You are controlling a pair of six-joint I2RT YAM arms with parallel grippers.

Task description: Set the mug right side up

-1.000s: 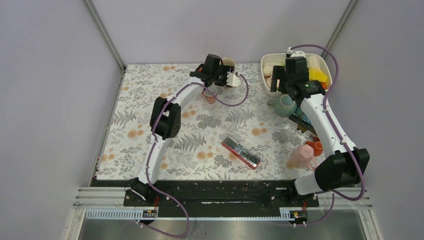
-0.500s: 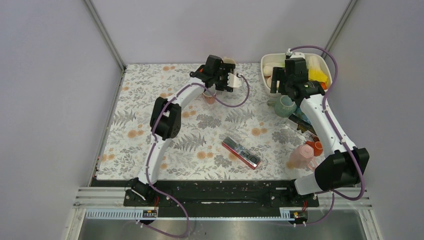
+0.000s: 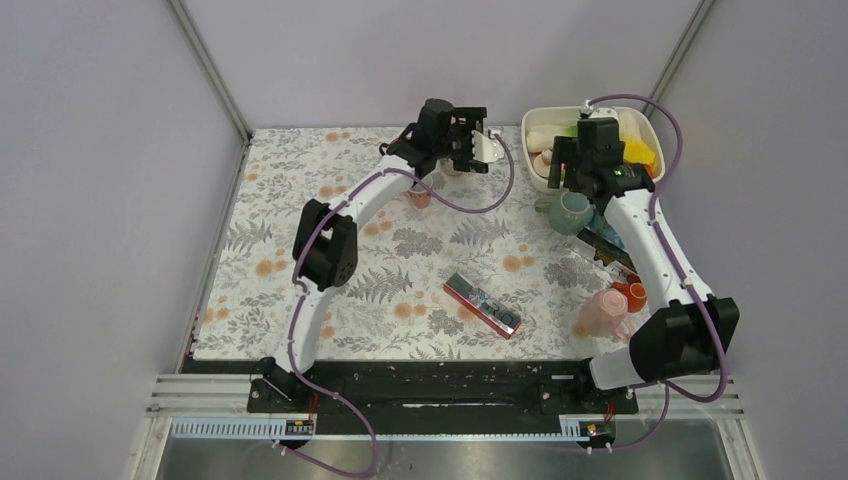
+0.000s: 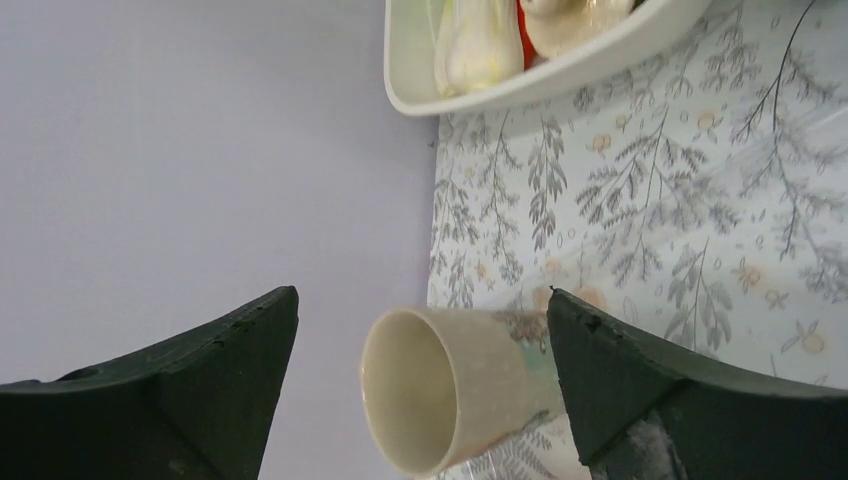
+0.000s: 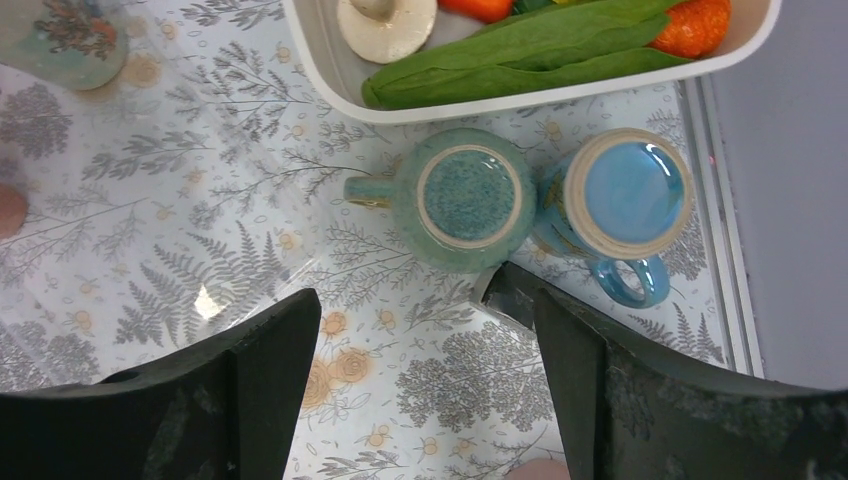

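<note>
left fingers spread wide, cream mug upright between them, left of the tub. right fingers wide above upside-down teal mug, beside tub.

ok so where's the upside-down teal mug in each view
top external: teal mug right of centre, just in front of the white bin.
right wrist: teal mug upper middle, just below the white bin.
left wrist: not in it.
shared landmark: the white bin, visible in all three.

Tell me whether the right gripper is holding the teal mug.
No, the right gripper is open wide, and the teal mug sits beyond its tips, not between them.
</note>
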